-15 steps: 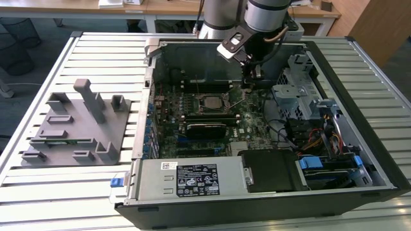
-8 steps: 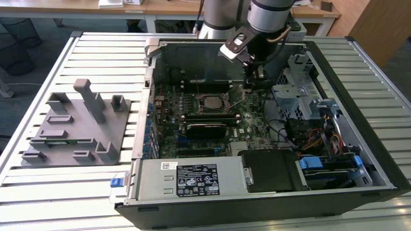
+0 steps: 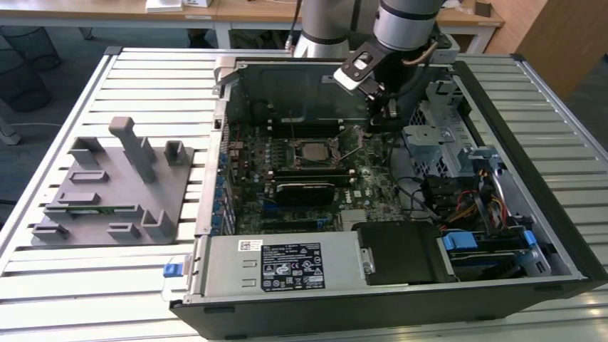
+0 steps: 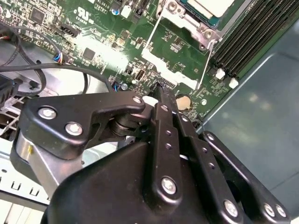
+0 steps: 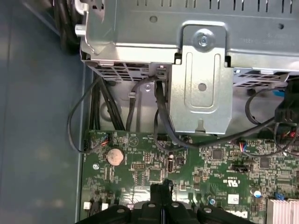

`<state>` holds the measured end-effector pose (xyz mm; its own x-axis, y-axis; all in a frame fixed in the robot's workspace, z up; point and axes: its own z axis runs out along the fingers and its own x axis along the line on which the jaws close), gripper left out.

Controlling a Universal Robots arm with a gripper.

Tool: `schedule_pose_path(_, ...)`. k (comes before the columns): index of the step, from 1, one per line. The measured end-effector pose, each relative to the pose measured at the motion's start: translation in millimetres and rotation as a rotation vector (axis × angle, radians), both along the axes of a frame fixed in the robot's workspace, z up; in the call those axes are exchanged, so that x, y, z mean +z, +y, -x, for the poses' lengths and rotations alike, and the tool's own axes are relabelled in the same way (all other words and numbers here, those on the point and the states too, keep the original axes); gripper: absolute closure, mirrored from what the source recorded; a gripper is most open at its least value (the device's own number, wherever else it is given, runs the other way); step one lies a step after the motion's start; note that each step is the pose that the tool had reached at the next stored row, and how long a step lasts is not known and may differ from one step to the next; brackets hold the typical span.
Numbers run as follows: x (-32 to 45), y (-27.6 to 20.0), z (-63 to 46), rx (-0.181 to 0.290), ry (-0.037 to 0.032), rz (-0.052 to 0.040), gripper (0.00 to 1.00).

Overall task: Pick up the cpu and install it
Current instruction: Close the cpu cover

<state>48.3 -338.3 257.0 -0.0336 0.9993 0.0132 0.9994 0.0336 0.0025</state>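
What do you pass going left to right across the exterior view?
Grey fixture block → cpu → tool → silver drive cage.

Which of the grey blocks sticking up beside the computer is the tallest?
The thin post with the wider cap, toward the back of the grey fixture. It rises well above the short blocks around it.

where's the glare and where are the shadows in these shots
Second wrist view: a bright glare patch washes out part of the motherboard, not far from the black gripper. First wrist view: the metal drive cage catches even light, and the blue-grey case wall shows faint pale reflections. Exterior view: the slatted table is brightly lit, while the inside of the computer case sits darker.
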Motion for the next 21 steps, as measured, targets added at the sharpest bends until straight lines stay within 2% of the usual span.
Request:
schedule_pose_path(8, -9.5, 3.9, -2.6, 0.001, 0.0, 0.0, 0.89)
schedule_pose_path(17, -20.6, 4.2, -2.2, 0.001, 0.0, 0.0002, 0.89)
schedule_pose_path(21, -22.0, 4.1, 0.5, 0.001, 0.0001, 0.0005, 0.89)
